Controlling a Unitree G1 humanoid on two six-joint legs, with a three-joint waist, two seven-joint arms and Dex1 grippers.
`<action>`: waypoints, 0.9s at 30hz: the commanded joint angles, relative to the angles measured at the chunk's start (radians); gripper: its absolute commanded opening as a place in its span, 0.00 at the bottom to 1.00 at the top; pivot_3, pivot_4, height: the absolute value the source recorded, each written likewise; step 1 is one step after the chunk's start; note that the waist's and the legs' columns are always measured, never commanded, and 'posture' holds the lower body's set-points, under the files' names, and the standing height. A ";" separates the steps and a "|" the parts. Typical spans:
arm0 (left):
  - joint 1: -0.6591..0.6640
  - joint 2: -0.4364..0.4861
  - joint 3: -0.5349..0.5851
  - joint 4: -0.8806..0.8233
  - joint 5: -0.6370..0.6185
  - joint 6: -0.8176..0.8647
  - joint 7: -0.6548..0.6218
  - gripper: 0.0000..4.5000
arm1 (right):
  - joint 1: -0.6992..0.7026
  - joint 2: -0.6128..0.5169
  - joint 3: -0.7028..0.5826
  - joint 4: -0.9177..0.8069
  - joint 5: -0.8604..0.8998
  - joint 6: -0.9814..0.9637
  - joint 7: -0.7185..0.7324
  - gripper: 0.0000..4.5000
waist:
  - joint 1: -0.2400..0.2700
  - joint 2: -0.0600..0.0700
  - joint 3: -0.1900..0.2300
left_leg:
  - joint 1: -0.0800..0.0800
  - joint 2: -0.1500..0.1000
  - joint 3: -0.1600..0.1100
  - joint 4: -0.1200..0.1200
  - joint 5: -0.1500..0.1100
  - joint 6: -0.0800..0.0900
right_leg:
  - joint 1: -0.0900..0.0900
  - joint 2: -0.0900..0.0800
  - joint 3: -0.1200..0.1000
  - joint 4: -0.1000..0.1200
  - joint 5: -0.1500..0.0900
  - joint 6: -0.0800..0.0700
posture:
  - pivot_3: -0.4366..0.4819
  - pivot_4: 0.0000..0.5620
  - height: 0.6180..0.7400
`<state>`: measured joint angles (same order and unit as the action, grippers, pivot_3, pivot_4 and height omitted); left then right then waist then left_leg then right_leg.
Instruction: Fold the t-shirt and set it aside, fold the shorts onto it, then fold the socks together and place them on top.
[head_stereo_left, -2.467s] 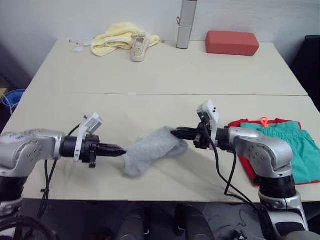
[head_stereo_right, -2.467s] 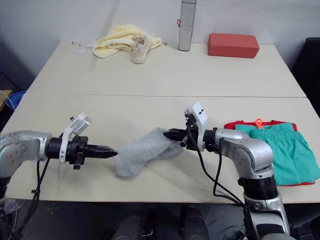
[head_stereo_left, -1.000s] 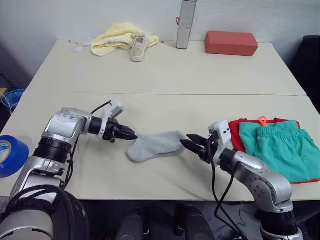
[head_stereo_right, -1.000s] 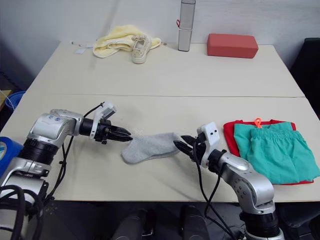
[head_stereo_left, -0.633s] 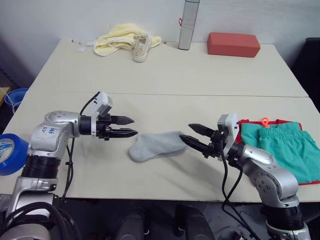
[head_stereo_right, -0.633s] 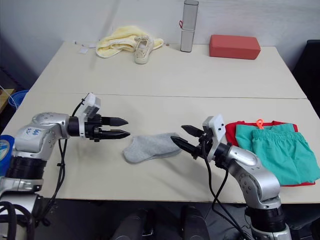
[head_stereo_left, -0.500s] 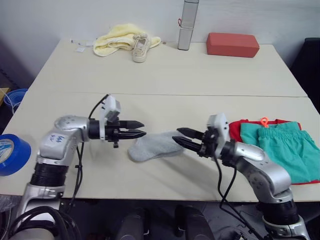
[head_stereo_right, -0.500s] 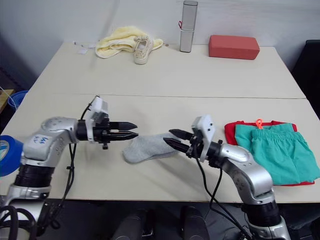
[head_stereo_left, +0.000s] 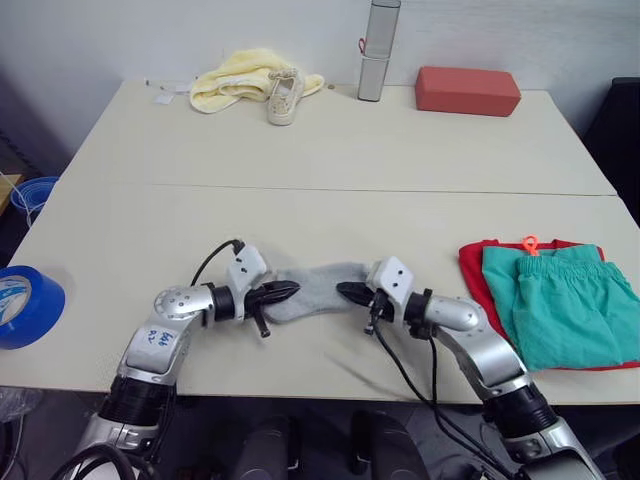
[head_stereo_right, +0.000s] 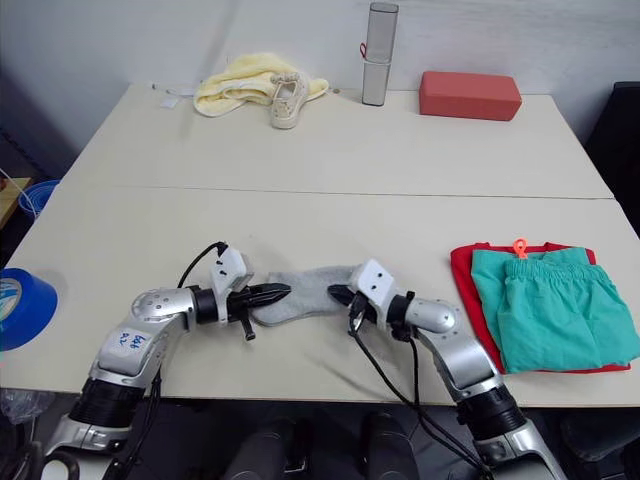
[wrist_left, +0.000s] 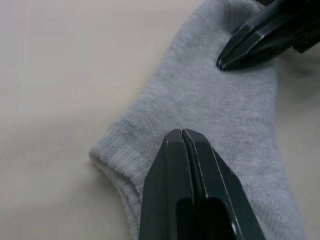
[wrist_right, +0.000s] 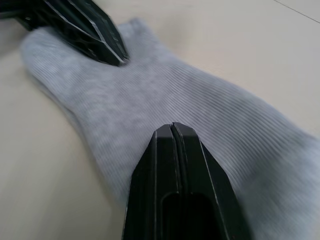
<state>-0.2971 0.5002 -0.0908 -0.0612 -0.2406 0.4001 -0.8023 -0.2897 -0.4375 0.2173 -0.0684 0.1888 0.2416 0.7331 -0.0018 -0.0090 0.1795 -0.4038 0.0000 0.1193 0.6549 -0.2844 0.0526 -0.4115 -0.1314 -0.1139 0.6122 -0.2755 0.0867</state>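
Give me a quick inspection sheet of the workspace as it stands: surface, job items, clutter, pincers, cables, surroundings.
Surface: pale table, a seam running across its middle.
Job's things: grey socks lie flat at the front; teal shorts rest folded on the red t-shirt at the robot's right.
Clutter: yellow cloth, off-white sneaker, silver cylinder and red block along the far edge.
Grippers: left pincer shut, tip on one end of the socks; right pincer shut, tip on the other end.
Cables: black cable loops at the left wrist; another hangs under the right forearm.
Surroundings: blue tape roll at the left.
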 joint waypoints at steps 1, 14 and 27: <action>0.034 0.018 0.022 0.037 0.025 -0.057 0.013 0.01 | 0.029 -0.022 -0.094 -0.011 0.039 0.025 -0.015 0.00 | 0.000 0.000 0.000 | 0.000 0.000 0.000 0.000 0.000 0.000 | 0.000 0.000 0.000 -0.001 0.000 0.000 | 0.48 0.27 1.00; 0.022 0.048 0.126 -0.066 -0.139 -0.127 -0.123 0.00 | 0.094 -0.049 -0.341 -0.210 0.421 0.375 0.002 0.28 | 0.000 0.000 0.000 | 0.001 0.000 0.000 -0.002 -0.001 -0.001 | 0.000 0.000 0.000 0.000 0.000 0.000 | 0.48 0.27 1.00; -0.142 -0.032 -0.004 0.116 0.000 -0.228 -0.106 0.00 | 0.022 0.165 -0.496 -0.235 0.793 1.015 -0.452 0.99 | -0.002 0.001 -0.001 | 0.000 0.000 -0.001 -0.003 -0.001 0.000 | 0.000 0.000 0.000 -0.002 0.000 0.000 | 0.48 0.27 1.00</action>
<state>-0.4246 0.4680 -0.0968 0.0511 -0.2543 0.1942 -0.9171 -0.2581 -0.2900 -0.2573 -0.3031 0.9376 1.2238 0.3255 -0.0035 -0.0080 0.1787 -0.4038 0.0006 0.1186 0.6520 -0.2852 0.0524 -0.4122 -0.1312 -0.1140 0.6121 -0.2756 0.0862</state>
